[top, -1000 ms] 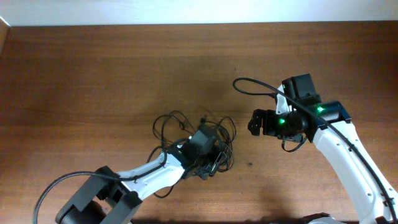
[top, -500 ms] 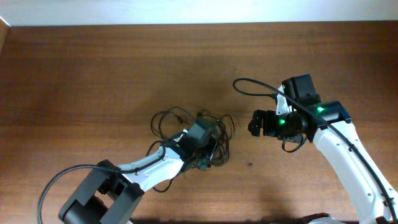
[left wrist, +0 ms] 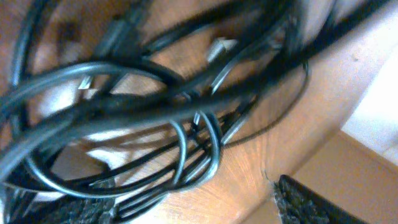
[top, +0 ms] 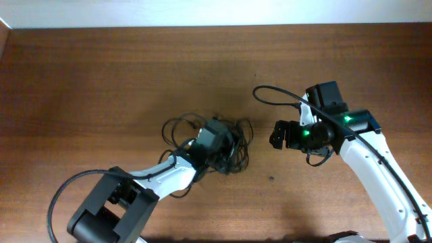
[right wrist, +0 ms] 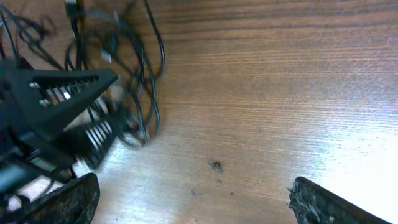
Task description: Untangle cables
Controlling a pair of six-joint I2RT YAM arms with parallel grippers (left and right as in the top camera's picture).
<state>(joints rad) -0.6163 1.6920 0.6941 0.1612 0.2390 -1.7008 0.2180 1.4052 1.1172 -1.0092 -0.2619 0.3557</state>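
Lying bunched under left gripper (top: 226,154): cables (top: 177,128); right gripper (top: 277,133) apart.

Glossy black rubbery cables (left wrist: 155,109) with metallic plug tips (left wrist: 221,46), on a matt, grained wooden table (top: 101,74).

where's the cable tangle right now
In the overhead view the cables lie bunched near the middle of the table, slightly left of centre, under the left gripper, with the right gripper apart to their right.
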